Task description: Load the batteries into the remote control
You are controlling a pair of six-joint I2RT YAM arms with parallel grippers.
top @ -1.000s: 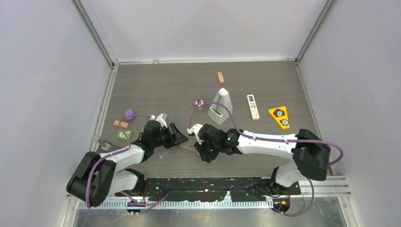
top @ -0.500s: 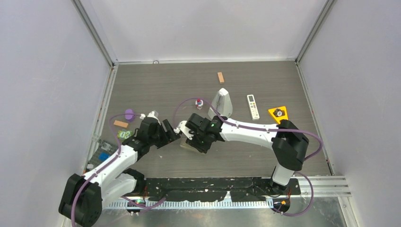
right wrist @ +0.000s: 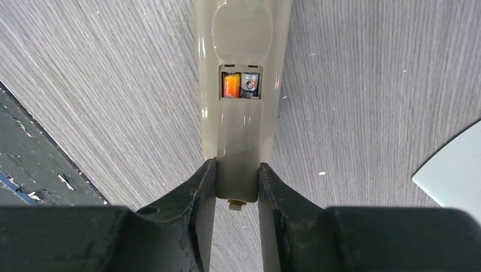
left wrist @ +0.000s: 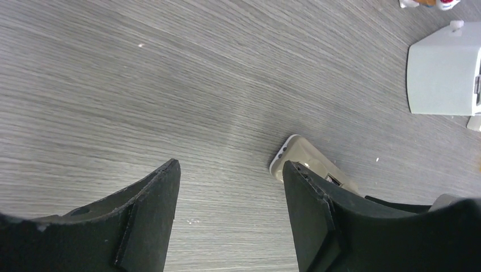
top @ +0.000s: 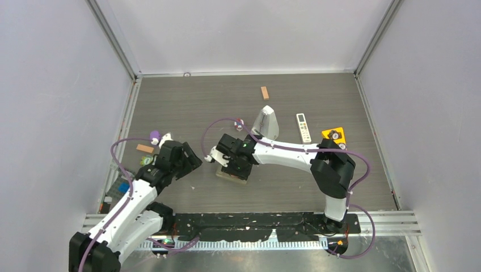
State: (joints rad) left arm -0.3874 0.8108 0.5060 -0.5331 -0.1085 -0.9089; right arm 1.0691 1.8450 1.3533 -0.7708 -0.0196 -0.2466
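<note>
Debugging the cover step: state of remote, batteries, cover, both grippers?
remote control: back side up, compartment partly uncovered.
batteries: two seated in the compartment, ends showing.
cover: partly slid on, not closed.
right gripper: shut on the cover.
left gripper: open, empty.

A grey wood-grain tabletop (top: 193, 102) is filling the middle of the top view. A grey pyramid-shaped metronome (top: 266, 122) is standing right of centre, and a short white remote with buttons (top: 304, 127) is lying just to its right. A yellow triangular piece (top: 333, 136) is sitting further right, partly covered. A small tan block (top: 265, 92) is lying above the metronome. A tiny red, white and blue object (top: 239, 122) is resting just left of it. Near the left edge, a purple piece (top: 153, 136), an orange block (top: 145, 148) and a green item (top: 148, 161) are lying close together.
</note>
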